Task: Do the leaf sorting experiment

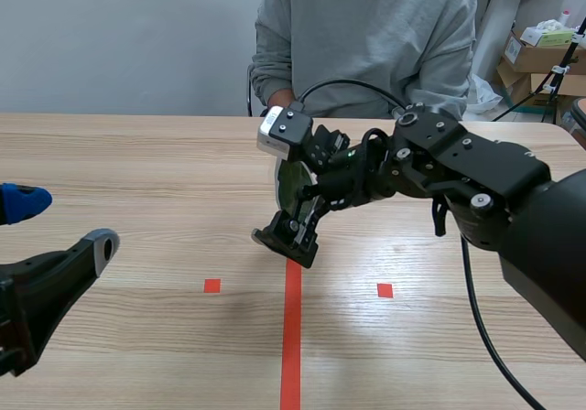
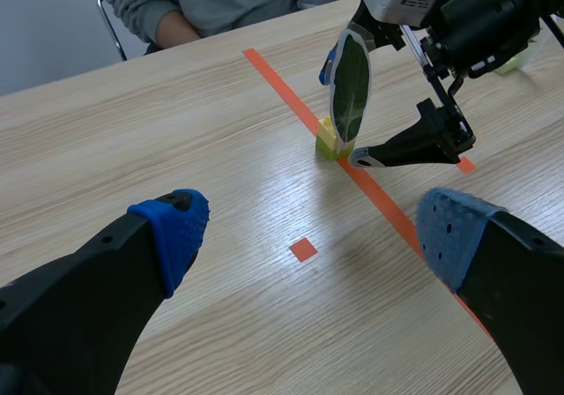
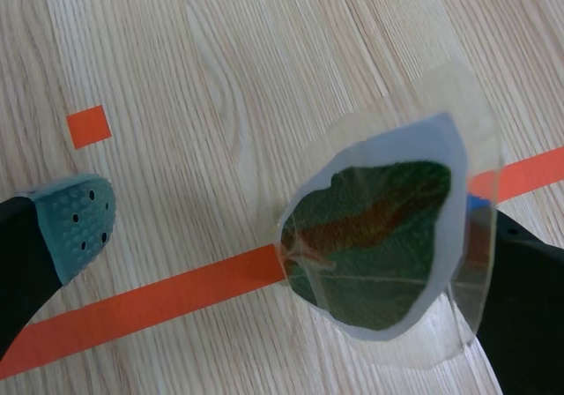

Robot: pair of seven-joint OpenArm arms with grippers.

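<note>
Pale wooden bench point(image 1: 137, 172), a person seated at its far edge. Near its middle, on the orange line, the laminated leaf point(image 2: 351, 86) stands upright over a small yellow-green block point(image 2: 327, 139), against one pad of the right end effector point(image 3: 286, 232), whose fingers are spread, clamping nothing. Closing slowly and squarely on the flat faces should keep the sheet from bending or tipping. The left end effector point(image 2: 313, 232) hangs partly open toward the near left corner.

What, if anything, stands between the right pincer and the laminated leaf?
Nothing visible does. The right pincer is open around the laminated leaf. The leaf stands right by one finger, while the other finger's pad is apart from it, with only bare table between.
</note>
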